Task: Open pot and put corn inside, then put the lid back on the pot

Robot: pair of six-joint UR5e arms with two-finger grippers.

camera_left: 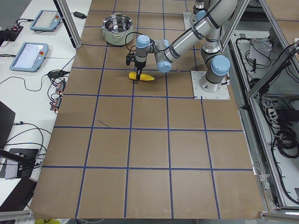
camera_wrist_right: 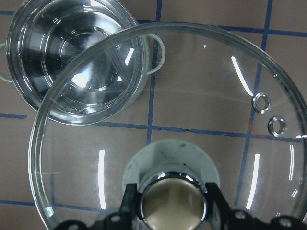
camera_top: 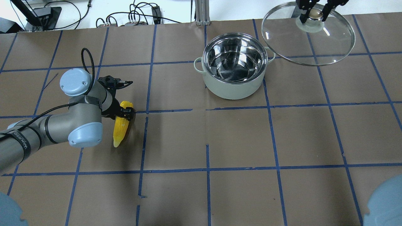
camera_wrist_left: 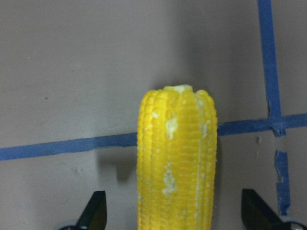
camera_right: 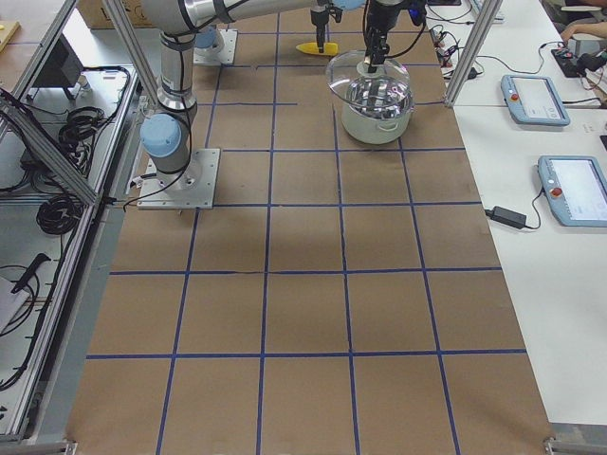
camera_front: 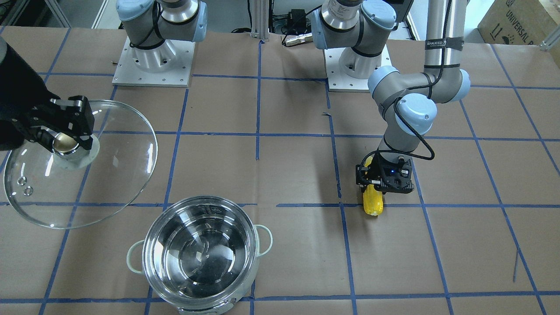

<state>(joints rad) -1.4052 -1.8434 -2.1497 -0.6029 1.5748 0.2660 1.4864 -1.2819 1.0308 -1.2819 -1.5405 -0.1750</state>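
Observation:
The yellow corn (camera_top: 121,128) lies on the brown paper at the table's left, also seen in the front view (camera_front: 373,204). My left gripper (camera_top: 124,113) is low over its blunt end. In the left wrist view the fingertips (camera_wrist_left: 95,211) stand open on either side of the corn (camera_wrist_left: 176,158) without touching it. The steel pot (camera_top: 232,89) stands open and empty at the far middle. My right gripper (camera_top: 315,15) is shut on the knob (camera_wrist_right: 173,203) of the glass lid (camera_top: 329,47) and holds it in the air to the right of the pot (camera_wrist_right: 72,62).
The table is covered in brown paper (camera_top: 238,141) with a blue tape grid. The arm bases (camera_front: 153,61) are bolted at the robot's side. Cables and boxes (camera_top: 141,15) lie past the far edge.

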